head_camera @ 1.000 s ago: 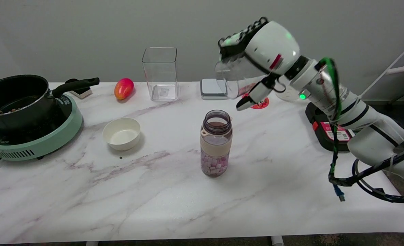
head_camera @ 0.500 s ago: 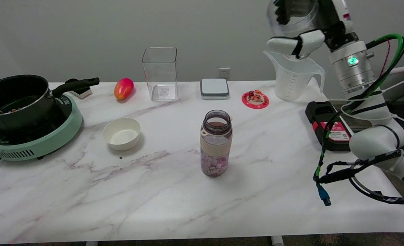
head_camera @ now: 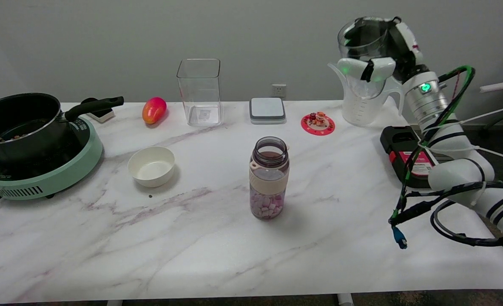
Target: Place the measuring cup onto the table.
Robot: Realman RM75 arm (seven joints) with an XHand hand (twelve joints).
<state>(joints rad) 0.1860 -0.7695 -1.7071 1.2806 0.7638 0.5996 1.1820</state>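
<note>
Raised at the upper right, well above the desk (head_camera: pixel 217 250): the right hand (head_camera: pixel 376 51), fingers wrapped around a clear measuring cup (head_camera: pixel 362 40) and gripping it, cup held in the air with its open mouth up and tilted a little. Directly behind and below the held cup, at about six o'clock from it, a second translucent jug (head_camera: pixel 364 108) with a spout and handle, standing upright on the far right part of the desk; whether the held cup touches it, impossible to tell. At three o'clock from the hand, a green light on the wrist, then the white arm (head_camera: pixel 455 170) running down to the lower right with black and green cables looped around it. Under the arm, a black device with a red label (head_camera: pixel 404 157). At nine o'clock from the jug, a small red coaster with figurines (head_camera: pixel 318 123), then a grey-and-white square scale (head_camera: pixel 267 110). Near the desk's middle, an open bottle holding pink and white pieces (head_camera: pixel 269 178). Further toward nine o'clock: a tall clear square container (head_camera: pixel 199 91), a red-orange mango (head_camera: pixel 154 109), a white bowl (head_camera: pixel 151 165), and a black pot (head_camera: pixel 19 123) sitting on a green cooker (head_camera: pixel 51 174).
</note>
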